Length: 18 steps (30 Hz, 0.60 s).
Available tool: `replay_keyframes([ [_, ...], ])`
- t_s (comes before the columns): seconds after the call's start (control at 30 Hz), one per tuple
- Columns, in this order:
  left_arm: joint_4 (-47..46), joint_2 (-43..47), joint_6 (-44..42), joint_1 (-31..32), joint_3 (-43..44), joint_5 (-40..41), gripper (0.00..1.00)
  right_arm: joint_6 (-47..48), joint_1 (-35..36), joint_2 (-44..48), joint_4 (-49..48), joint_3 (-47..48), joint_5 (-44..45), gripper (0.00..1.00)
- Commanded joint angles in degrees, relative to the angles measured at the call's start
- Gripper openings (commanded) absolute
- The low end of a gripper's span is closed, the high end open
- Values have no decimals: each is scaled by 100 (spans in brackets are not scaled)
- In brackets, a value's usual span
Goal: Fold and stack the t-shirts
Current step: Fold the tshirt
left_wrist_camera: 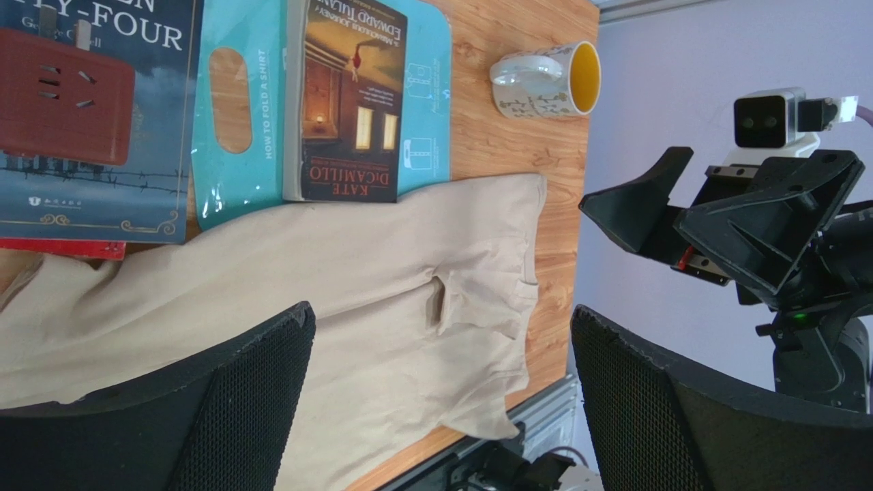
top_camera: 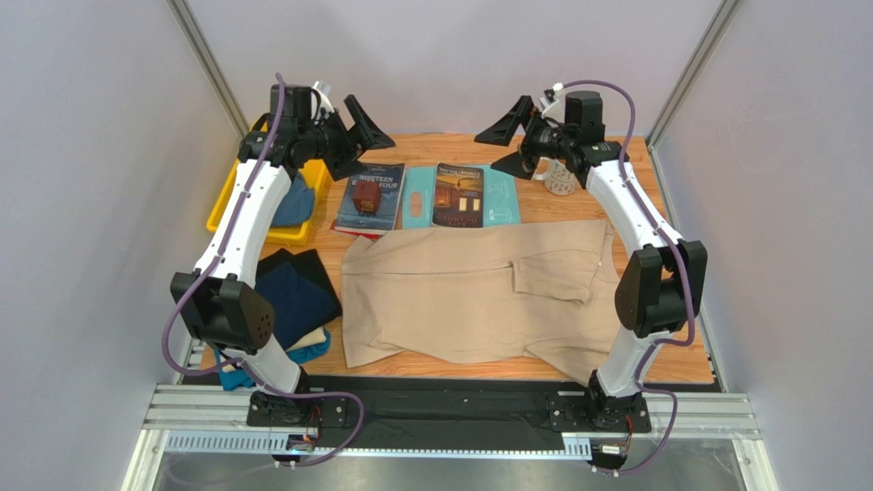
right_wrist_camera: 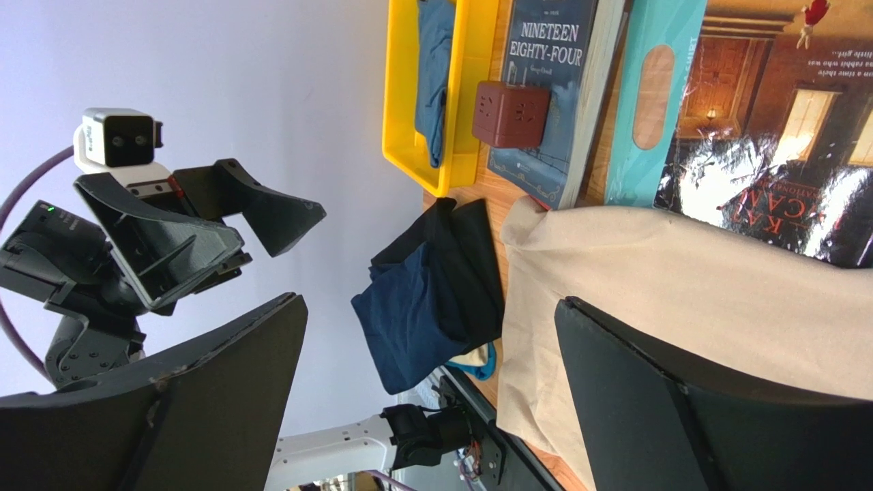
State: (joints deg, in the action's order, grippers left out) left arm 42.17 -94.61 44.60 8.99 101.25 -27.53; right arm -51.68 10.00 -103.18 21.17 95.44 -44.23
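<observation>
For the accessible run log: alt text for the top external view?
A beige t-shirt lies spread across the middle of the wooden table. The left gripper and right gripper hang open and empty above the far edge. Folded dark shirts lie at left; two books and a mug behind.

Matt cloth t-shirt point(top_camera: 461, 297) — woodgrain table point(top_camera: 574, 205).

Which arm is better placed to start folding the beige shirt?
Right, narrowly. The beige t-shirt runs up to the right arm's base, while dark folded shirts crowd the left arm's side. The left gripper and right gripper are both open, raised.
</observation>
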Motion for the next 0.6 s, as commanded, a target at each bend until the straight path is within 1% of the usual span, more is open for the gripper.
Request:
replay_keyframes([
  [0.0,213,-5,-100,6,316,19,100,149,125,455,307,53,238,100],
  [0.07,-14,47,-92,-3,255,-76,100,272,221,640,292,54,458,100],
  [0.13,-269,39,153,-73,11,-506,100,159,239,816,-233,-173,354,100],
  [0.17,-819,56,328,-108,-139,-743,100,54,257,817,-514,-236,40,100],
  [0.2,-1129,65,730,-134,-306,-1180,100,-60,266,817,-857,-254,-67,100],
  [0.23,-1698,74,961,-178,-621,-1332,100,-70,327,799,-973,-245,-164,100],
  [0.3,-2036,57,1286,-196,-799,-1614,100,69,380,755,-1036,-166,-384,100],
  [0.4,-2038,74,1236,-196,-835,-1537,100,193,415,755,-869,-157,-376,100],
  [0.43,-1907,187,1157,-196,-792,-1432,100,324,424,746,-782,-148,-324,100],
  [0.47,-1975,310,1026,-196,-809,-1204,100,395,424,746,-529,-79,-289,100],
  [0.5,-2185,468,1033,-170,-1044,-1072,100,422,424,738,-491,-69,-271,100],
  [0.53,-2692,774,1103,-170,-1211,-922,100,465,424,746,-456,-43,-262,100],
  [0.57,-3001,899,1399,-170,-1405,-730,100,475,424,772,-464,-60,-262,100],
])
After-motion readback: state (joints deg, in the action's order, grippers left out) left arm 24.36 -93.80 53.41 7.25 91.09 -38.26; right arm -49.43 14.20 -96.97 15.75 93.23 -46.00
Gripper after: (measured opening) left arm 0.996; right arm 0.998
